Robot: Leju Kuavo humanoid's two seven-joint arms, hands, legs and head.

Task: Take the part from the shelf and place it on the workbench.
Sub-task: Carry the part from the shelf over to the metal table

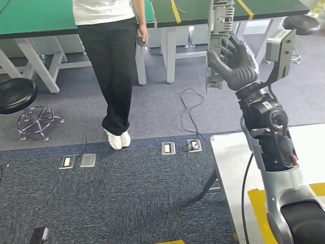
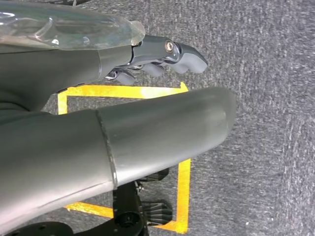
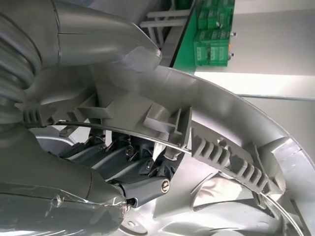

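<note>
A: Where is the part now?

B: The right hand (image 1: 234, 65) holds the grey plastic part (image 1: 219, 40) upright in the air, at about one o'clock in the head view. In the right wrist view the fingers (image 3: 122, 162) close around its ribbed inner side, with the thumb on the other face.

A: So the picking is done?

B: I judge yes. The part is in the hand and touches no surface, so it is already off the shelf. The placing is left.

A: Where should it go?

B: A white workbench (image 1: 233, 157) with yellow tape lies at about four o'clock, below the raised arm. The part is well above it, not yet lowered.

A: And the left hand?

B: The left hand (image 2: 159, 54) hangs over grey carpet (image 2: 267, 118). It holds nothing, with fingers fairly straight and slightly apart.

A: Anything else nearby?

B: A person (image 1: 111, 61) stands at eleven o'clock, near green tables (image 1: 34, 18).
</note>
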